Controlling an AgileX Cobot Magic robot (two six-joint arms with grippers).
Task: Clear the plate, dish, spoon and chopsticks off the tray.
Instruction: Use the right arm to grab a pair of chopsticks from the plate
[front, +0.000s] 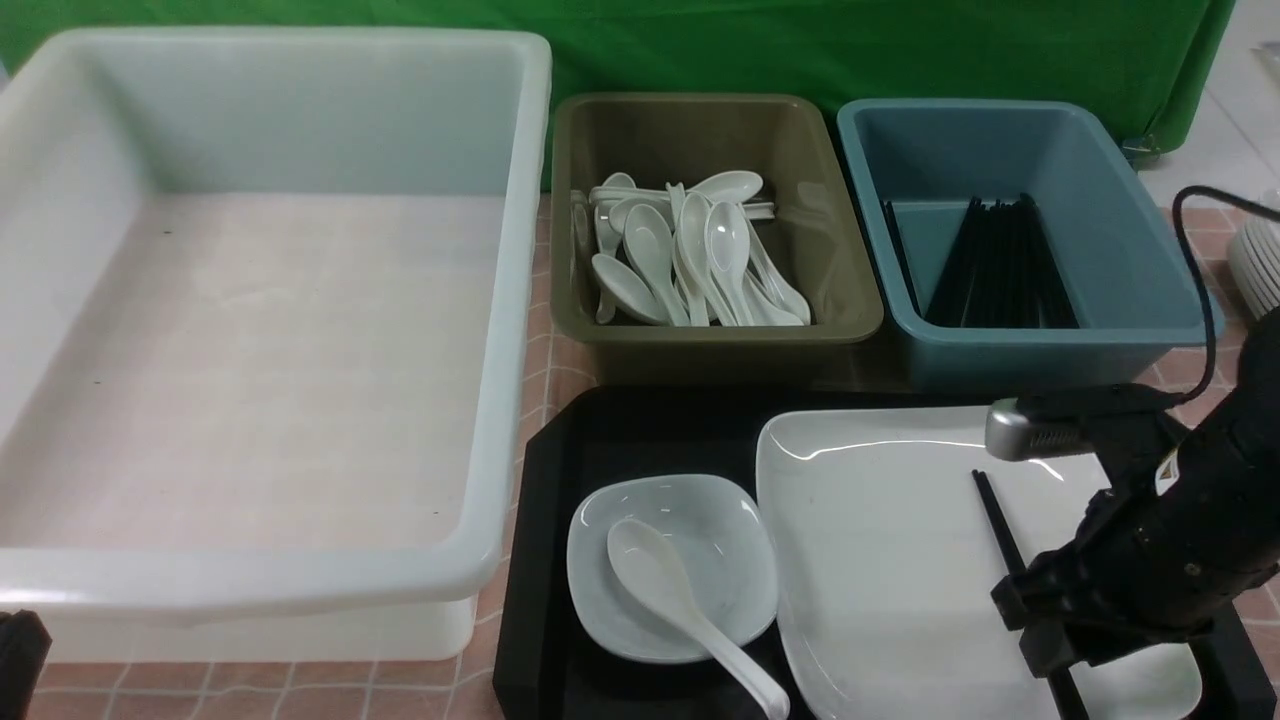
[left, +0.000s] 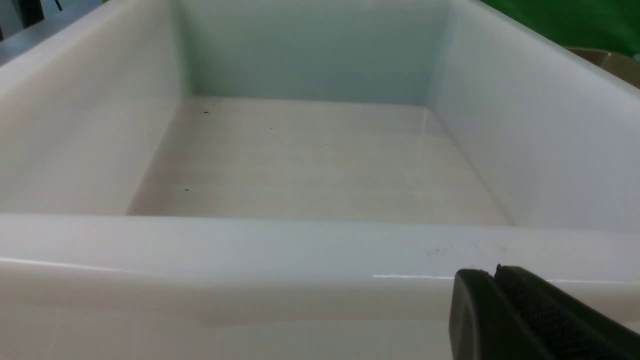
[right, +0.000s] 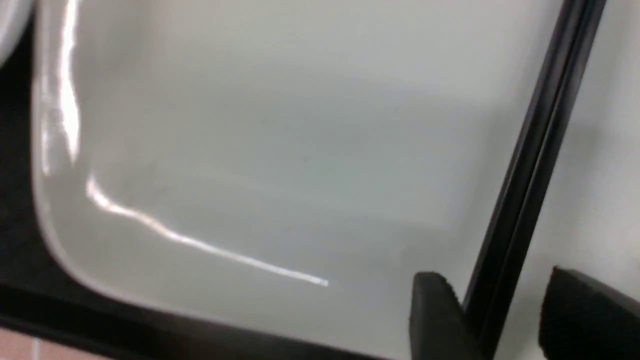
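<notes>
Right gripper (right: 497, 282) jaws spread, straddling black chopsticks (right: 530, 150) lying on white plate (right: 250, 150) on black tray (front: 540, 560), gripping nothing; left gripper (left: 492, 274) closed, empty, beside white bin (left: 300, 240) rim

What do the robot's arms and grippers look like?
The right arm is bulky and black, with a rounded silver-grey module, a small pale sticker and a black cable. The left gripper and right gripper have blunt black fingers.
</notes>
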